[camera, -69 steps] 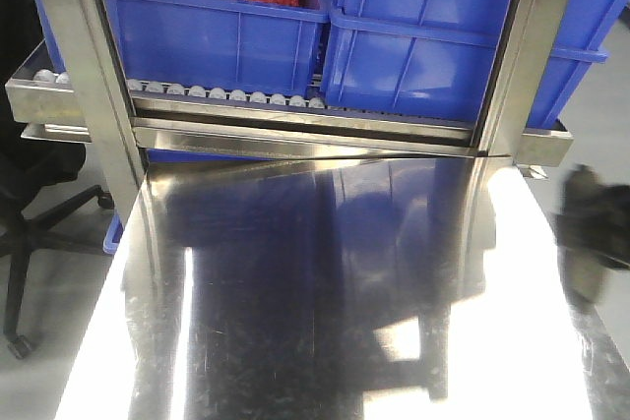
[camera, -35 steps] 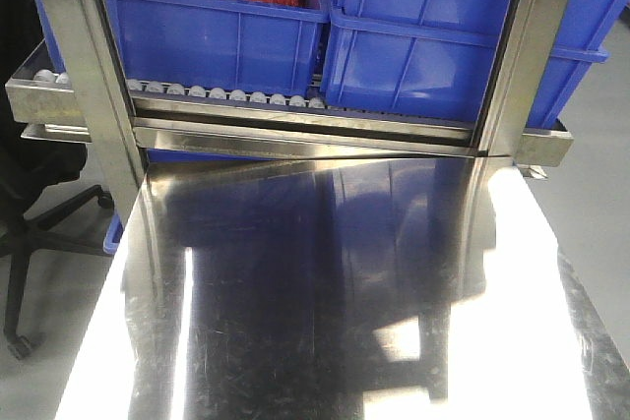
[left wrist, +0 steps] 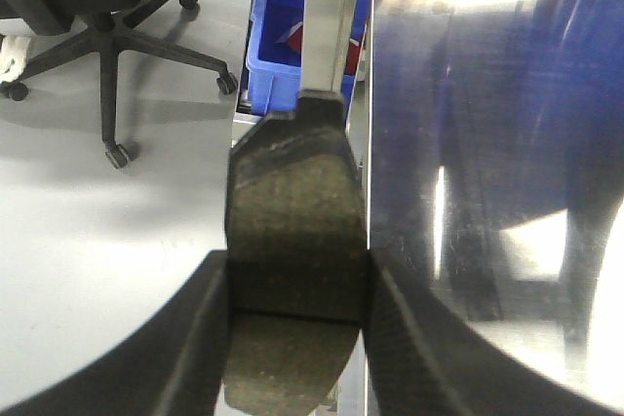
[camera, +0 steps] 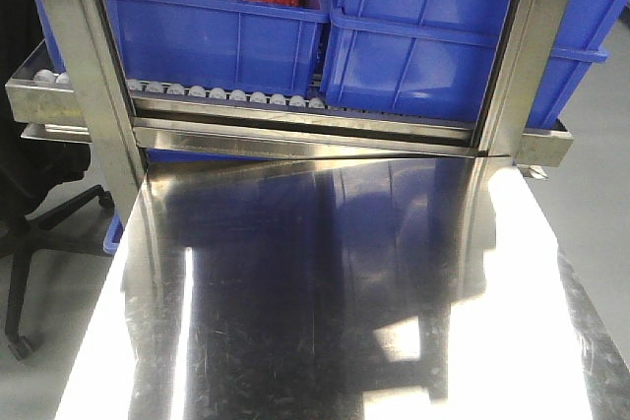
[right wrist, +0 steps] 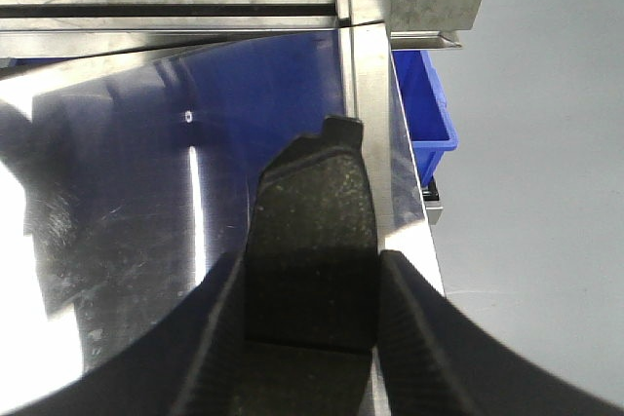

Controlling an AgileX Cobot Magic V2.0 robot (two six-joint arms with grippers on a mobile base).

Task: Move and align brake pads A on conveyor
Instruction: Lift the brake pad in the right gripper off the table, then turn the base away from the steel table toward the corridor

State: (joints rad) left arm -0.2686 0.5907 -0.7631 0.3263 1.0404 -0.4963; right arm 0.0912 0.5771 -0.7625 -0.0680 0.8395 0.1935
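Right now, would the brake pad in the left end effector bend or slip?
Probably stiff: the brake pad holds its shape in the left end effector. Its grainy face likely grips, not slips. Flat, so unlikely to roll.

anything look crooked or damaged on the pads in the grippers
Nothing stands out. The left gripper clamps one brake pad, the right gripper a second pad; both sit straight in the grip, no chips or cracks showing.

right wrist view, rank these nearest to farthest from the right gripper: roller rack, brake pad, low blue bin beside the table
1. brake pad, clamped in the right gripper.
2. low blue bin, right of the table, lower down.
3. roller rack, across the table's far edge.
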